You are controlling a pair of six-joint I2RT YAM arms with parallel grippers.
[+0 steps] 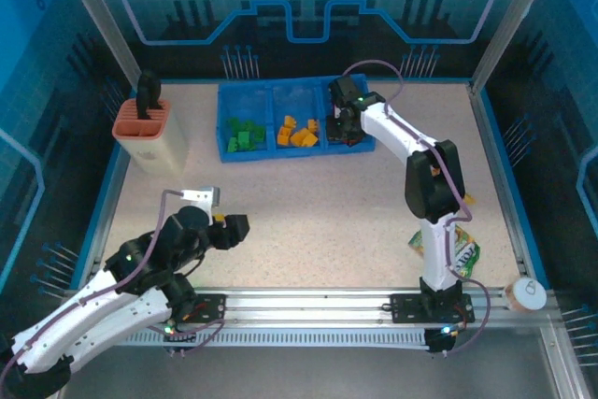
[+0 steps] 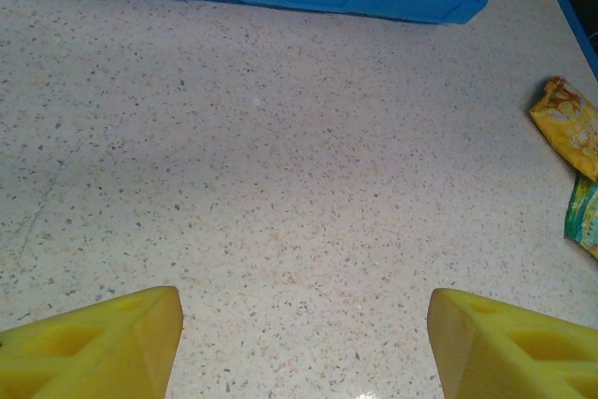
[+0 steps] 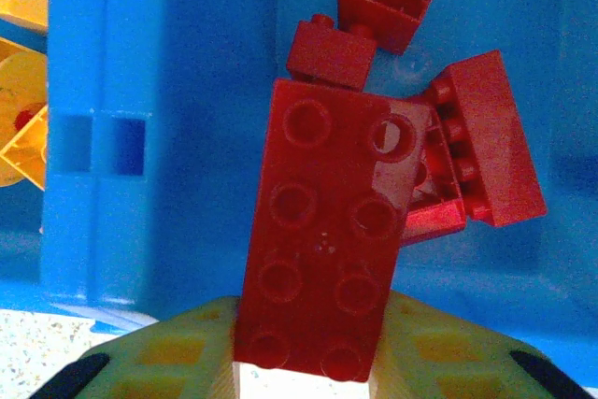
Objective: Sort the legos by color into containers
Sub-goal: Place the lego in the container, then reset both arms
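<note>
**As the Red Brick Hung Over Its Bin**

While my right arm stretched far forward in the overhead view, elbow high and wrist tipped down, my right gripper hovered above the blue tray; my left arm lay folded low.

At my left wrist, my left gripper stood spread and empty, tray far ahead.

At my right wrist, I pinched the near end of a large red brick above loose red bricks. I judged it light, rigid, slick, best gripped across its flat sides.
</note>
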